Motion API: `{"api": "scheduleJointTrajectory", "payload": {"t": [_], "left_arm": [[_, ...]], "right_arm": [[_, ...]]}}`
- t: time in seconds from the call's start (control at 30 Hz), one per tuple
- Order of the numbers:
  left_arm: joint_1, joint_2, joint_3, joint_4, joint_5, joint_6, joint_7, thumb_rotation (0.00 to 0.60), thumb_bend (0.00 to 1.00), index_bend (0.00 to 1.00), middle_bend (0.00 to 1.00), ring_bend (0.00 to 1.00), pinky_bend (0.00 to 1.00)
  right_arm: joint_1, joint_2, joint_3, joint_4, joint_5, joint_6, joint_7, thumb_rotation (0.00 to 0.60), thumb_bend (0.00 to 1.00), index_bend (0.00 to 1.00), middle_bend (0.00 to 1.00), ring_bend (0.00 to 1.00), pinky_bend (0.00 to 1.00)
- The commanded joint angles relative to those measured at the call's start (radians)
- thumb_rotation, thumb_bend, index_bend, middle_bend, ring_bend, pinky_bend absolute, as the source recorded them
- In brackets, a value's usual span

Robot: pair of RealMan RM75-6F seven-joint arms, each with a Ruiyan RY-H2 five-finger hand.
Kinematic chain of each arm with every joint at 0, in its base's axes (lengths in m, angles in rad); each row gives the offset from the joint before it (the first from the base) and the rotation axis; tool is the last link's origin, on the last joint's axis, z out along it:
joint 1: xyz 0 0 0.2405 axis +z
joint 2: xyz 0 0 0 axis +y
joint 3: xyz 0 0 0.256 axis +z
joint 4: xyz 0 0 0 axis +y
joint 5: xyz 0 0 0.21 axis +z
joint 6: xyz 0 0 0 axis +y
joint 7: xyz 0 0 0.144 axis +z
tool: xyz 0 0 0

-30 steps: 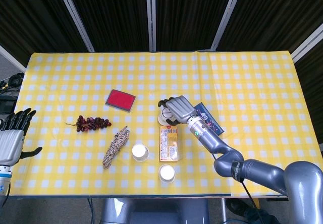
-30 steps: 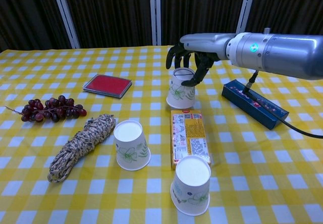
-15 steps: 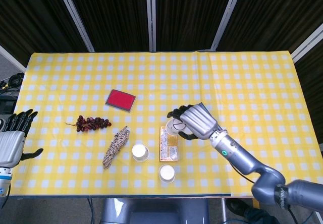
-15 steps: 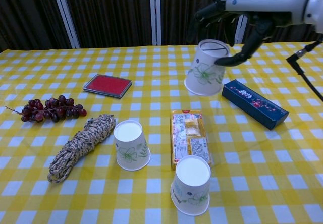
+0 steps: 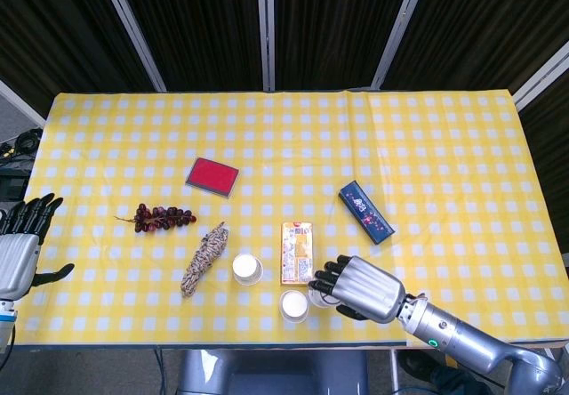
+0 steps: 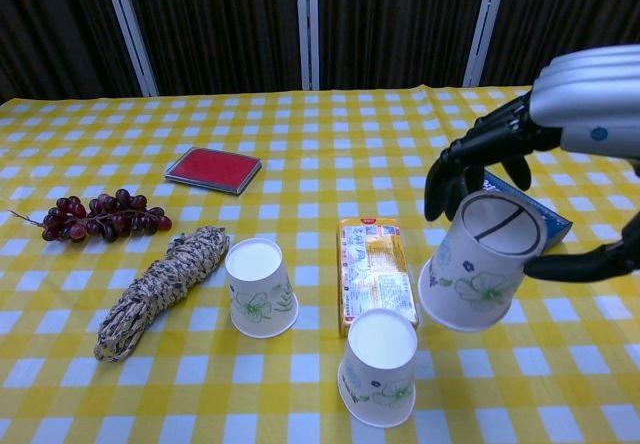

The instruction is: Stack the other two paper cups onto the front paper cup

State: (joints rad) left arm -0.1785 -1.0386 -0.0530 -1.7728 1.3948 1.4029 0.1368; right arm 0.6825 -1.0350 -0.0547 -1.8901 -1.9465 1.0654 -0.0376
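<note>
The front paper cup stands upside down near the table's front edge. A second upturned paper cup stands to its left and a little further back. My right hand grips the third paper cup, base up and tilted, in the air just right of the front cup and slightly above it. In the head view the hand hides most of that cup. My left hand hangs off the table's left edge, fingers apart, holding nothing.
An orange snack packet lies just behind the front cup. A coil of rope, grapes and a red case sit to the left. A dark blue box lies behind the right hand.
My right hand lifted the back cup off the table and carried it forward and up, from the table's middle to just right of the front cup. My left hand barely moved.
</note>
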Motion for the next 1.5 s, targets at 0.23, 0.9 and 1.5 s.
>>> {"api": "scheduleJointTrajectory", "payload": {"t": [0.23,0.9,1.5], "left_arm": [[0.004,0.007,-0.002,-0.003,-0.002,-0.002,-0.009,0.6,0.0,0.0,0.0,0.0,0.0],[0.002,0.011,-0.005,-0.005,-0.011,-0.021,-0.007,0.6,0.0,0.0,0.0,0.0,0.0],[0.001,0.011,-0.007,-0.004,-0.014,-0.03,-0.007,0.6,0.0,0.0,0.0,0.0,0.0]], "right_arm": [[0.026,-0.063,0.02,-0.019,-0.001,-0.035,-0.055,0.6,0.35,0.35,0.43,0.38,0.5],[0.061,-0.164,0.044,-0.024,0.102,-0.129,-0.115,0.6,0.34,0.33,0.41,0.38,0.5],[0.073,-0.099,0.019,-0.081,0.149,-0.193,-0.171,0.6,0.0,0.0,0.0,0.0,0.07]]}}
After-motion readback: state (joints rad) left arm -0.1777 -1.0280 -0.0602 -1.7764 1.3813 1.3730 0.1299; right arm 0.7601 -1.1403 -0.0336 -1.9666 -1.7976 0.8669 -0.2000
